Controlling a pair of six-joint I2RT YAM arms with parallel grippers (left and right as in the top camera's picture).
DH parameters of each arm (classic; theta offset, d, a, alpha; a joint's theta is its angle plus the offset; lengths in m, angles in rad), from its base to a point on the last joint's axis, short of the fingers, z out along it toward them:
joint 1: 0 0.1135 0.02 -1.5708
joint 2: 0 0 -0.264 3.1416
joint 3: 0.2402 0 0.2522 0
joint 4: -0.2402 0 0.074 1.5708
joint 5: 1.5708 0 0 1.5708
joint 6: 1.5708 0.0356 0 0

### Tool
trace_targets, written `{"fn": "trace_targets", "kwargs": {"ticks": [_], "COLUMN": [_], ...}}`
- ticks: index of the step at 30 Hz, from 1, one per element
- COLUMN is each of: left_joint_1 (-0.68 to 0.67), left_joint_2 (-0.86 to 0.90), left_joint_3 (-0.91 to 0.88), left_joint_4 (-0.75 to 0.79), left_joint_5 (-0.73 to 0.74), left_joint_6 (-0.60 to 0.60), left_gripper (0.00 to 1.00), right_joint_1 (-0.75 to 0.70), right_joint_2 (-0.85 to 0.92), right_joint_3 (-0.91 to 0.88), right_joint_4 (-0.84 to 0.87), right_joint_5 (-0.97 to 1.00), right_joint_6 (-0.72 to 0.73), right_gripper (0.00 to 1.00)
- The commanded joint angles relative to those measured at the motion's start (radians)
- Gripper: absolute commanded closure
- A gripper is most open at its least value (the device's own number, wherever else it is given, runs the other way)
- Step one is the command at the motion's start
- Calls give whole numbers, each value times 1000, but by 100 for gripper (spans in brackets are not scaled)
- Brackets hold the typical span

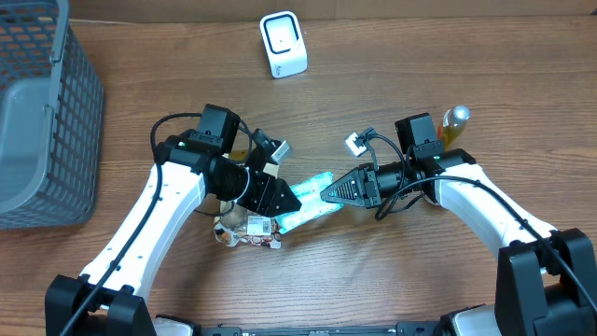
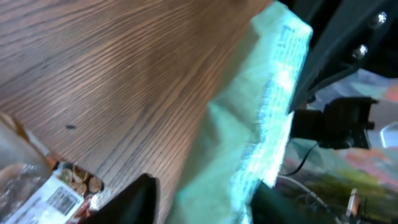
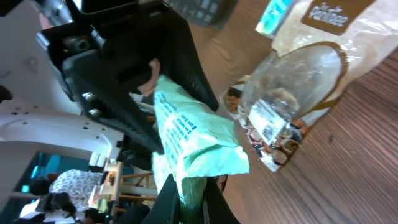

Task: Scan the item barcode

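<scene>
A pale green packet (image 1: 308, 193) hangs above the table between my two arms. My right gripper (image 1: 326, 193) is shut on its right end; in the right wrist view the fingers (image 3: 166, 193) pinch the packet (image 3: 193, 134) from below. My left gripper (image 1: 284, 200) is half open around the other end. In the left wrist view the packet (image 2: 249, 124) lies between the two dark fingers, the right finger (image 2: 270, 205) pressed on its printed edge, the other close beside it. No barcode shows on the packet. A white scanner (image 1: 283, 44) stands at the table's back.
A clear snack bag with a white label (image 1: 248, 229) lies on the table under my left gripper. The same bag (image 3: 292, 93) shows in the right wrist view. A grey basket (image 1: 42, 121) stands at the left edge. A bottle (image 1: 454, 121) stands behind my right arm.
</scene>
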Motion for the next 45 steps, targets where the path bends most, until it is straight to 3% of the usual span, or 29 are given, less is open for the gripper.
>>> {"fn": "trace_targets", "kwargs": {"ticks": [1,2,4,9,17,22,27,29,31,36,39,45], "left_joint_1": [1,1,1,2,2,2,2,2,2,2,11,100], "left_joint_2": [-2,-2,-2,-2,-2,-2,-2,-2,-2,-2,-2,-2], "left_joint_3": [6,6,6,6,6,6,6,6,6,6,8,28], "left_joint_4": [11,11,11,26,96,116,116,116,117,129,134,135], "left_joint_5": [22,29,44,47,48,51,51,51,51,54,91,183], "left_joint_6": [23,23,23,22,-37,-45,-44,-44,-44,-44,-44,-44], "left_gripper": [74,84,89,71,66,67,79,79,73,28,21,19], "right_joint_1": [-4,-4,-4,-4,-4,-4,-4,-4,-4,-4,-4,-4], "right_joint_2": [-20,-20,-20,-20,-20,-20,-20,-20,-20,-20,-20,-20], "right_joint_3": [27,27,27,27,27,27,27,27,27,27,27,27], "right_joint_4": [5,5,5,5,5,5,6,6,6,5,4,5], "right_joint_5": [-93,-93,-93,-93,-93,-93,-93,-92,-89,-70,-66,-66], "right_joint_6": [-11,-11,-11,-11,-11,-11,-11,-11,-11,-11,-11,-11], "right_gripper": [96,96,96,96,96,95,95,92,87,89,96,96]}}
